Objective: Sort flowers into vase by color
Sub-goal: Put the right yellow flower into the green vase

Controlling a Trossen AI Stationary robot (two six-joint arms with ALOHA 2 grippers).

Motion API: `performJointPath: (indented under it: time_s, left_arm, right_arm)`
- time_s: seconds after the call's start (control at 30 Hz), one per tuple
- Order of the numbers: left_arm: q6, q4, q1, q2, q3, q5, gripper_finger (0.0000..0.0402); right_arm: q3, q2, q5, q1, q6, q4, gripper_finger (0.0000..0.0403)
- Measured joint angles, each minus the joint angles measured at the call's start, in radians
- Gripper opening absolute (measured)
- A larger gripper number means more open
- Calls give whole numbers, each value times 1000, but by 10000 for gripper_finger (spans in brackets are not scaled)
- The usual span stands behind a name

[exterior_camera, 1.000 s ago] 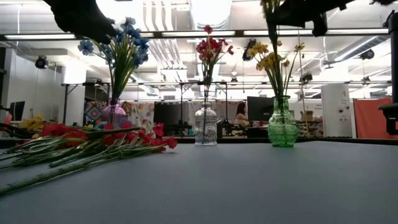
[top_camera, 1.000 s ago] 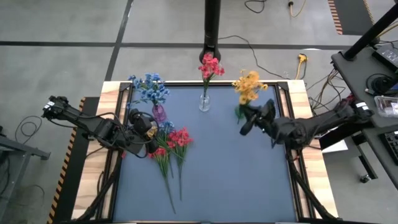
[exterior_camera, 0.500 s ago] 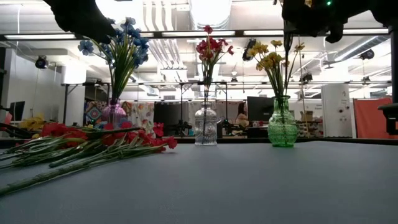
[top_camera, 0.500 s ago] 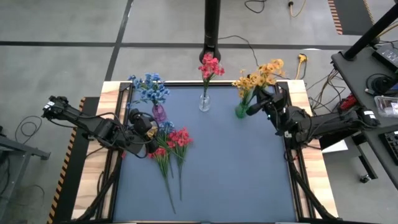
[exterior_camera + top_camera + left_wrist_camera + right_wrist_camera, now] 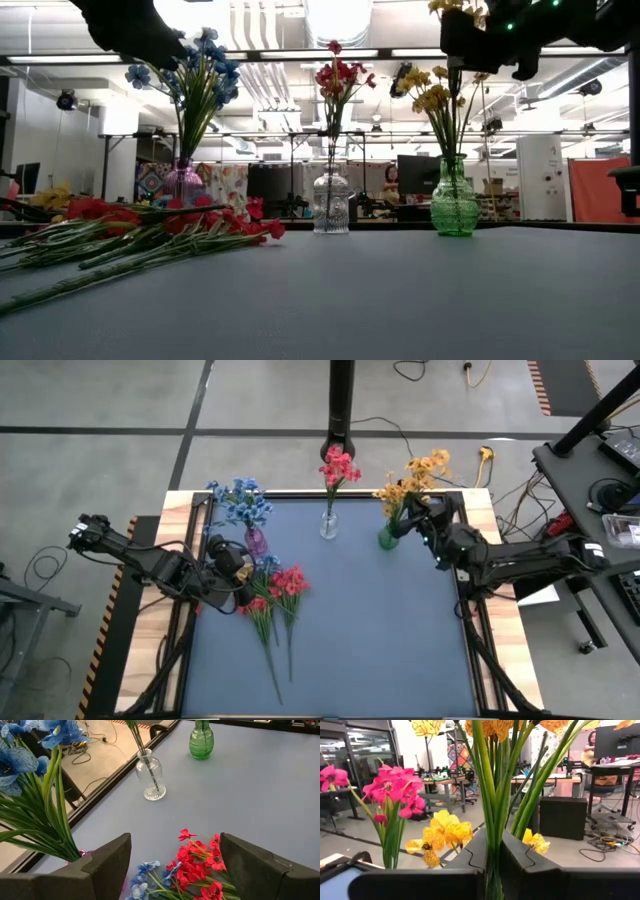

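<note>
Partly sorted. Left: blue blossoms in a purple glass vase (image 5: pixel 256 541), with the left gripper (image 5: pixel 235 570) spread above loose red and blue sprigs (image 5: pixel 276 588) lying on the dark blue mat (image 5: pixel 370 630). Centre: red blossoms in a clear vase (image 5: pixel 329 525). Right: right gripper (image 5: pixel 416 520) pinching yellow-orange stems (image 5: pixel 492 795) over a green vase (image 5: pixel 454 204). Workshop beyond.

Green vase (image 5: pixel 387 539), purple vase (image 5: pixel 256 543), red loose flowers (image 5: pixel 289 582), blue-grey table (image 5: pixel 360 630)
</note>
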Motion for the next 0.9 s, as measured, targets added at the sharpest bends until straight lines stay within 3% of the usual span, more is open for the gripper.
performJointPath:
  time_s: [0.9]
  left_arm:
    - [21, 0, 0, 0, 0, 0, 285]
  right_arm:
    - [-111, 66, 1, 0, 110, -2, 22]
